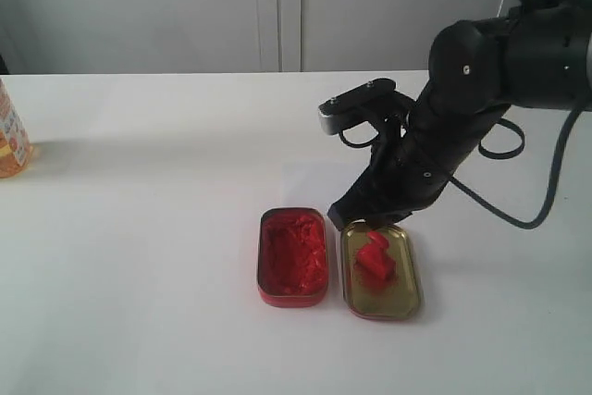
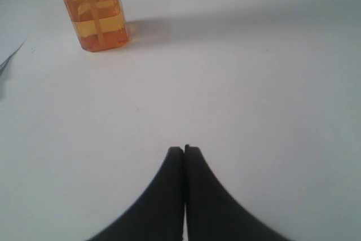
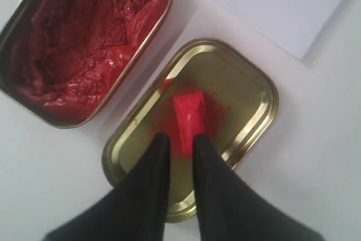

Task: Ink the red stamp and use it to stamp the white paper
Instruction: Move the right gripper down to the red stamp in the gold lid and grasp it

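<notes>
The red stamp (image 1: 375,262) (image 3: 190,114) lies on its side in the gold tin lid (image 1: 408,291) (image 3: 243,91), on a red smear. My right gripper (image 1: 355,221) (image 3: 180,138) hovers over the lid's far end, its fingers a narrow gap apart. The stamp's far end shows just past the tips, and nothing is clamped. The white paper (image 3: 271,4) lies beyond the lid; no imprint shows on the visible part. Over bare table, my left gripper (image 2: 184,149) is shut on nothing; the exterior view does not show it.
The open red tin of ink paste (image 1: 293,258) (image 3: 84,43) sits beside the lid, a small gap between them. An orange bottle (image 1: 11,141) (image 2: 96,9) stands at the far left table edge. A wall runs behind the table.
</notes>
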### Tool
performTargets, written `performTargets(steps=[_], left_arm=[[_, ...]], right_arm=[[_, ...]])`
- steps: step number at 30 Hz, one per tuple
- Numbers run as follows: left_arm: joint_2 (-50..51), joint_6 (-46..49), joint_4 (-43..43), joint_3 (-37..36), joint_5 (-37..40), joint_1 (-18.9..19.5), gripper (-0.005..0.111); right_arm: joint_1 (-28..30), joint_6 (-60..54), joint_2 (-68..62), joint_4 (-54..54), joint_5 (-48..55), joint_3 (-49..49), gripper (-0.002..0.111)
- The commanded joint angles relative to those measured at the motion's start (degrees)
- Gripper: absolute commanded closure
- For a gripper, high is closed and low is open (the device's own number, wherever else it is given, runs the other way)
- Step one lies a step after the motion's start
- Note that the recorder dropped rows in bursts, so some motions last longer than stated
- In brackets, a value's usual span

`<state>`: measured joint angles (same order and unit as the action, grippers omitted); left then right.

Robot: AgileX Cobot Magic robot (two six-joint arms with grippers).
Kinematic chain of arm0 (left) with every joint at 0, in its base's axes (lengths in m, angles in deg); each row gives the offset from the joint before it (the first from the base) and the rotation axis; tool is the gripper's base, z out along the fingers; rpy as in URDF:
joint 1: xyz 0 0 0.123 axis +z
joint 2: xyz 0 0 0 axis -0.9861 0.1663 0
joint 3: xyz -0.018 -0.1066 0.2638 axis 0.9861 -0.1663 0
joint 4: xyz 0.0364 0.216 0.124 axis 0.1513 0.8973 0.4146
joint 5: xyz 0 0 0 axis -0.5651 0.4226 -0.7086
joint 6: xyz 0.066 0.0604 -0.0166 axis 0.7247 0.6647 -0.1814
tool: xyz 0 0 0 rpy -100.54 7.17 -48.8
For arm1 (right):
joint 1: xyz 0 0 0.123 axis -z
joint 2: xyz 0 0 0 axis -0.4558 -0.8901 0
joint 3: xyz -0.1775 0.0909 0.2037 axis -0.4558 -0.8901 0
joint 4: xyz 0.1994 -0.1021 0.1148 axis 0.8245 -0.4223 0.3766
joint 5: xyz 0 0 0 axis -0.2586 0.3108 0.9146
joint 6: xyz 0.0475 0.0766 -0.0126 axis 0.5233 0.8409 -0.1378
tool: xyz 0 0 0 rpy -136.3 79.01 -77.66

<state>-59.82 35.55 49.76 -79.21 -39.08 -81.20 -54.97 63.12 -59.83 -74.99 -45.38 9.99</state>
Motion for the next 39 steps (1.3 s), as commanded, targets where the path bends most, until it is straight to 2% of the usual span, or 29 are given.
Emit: performTargets(steps=[1,19,39], left_arm=[[-0.12,-0.24,0.0,-0.22,-0.2,0.07,0.107],[-0.12,-0.24,0.0,-0.22,-0.2,0.07,0.107],[-0.12,-0.24,0.0,-0.22,-0.2,0.07,0.107]], right_arm=[[-0.11,-1.85,-1.66,-0.47,-0.02,0.45,0.081],[-0.11,-3.31,-7.79,-3.08,-4.28,0.45,0.081],[-0.11,-3.31,-10.11,-3.08,-3.82,0.45,0.083]])
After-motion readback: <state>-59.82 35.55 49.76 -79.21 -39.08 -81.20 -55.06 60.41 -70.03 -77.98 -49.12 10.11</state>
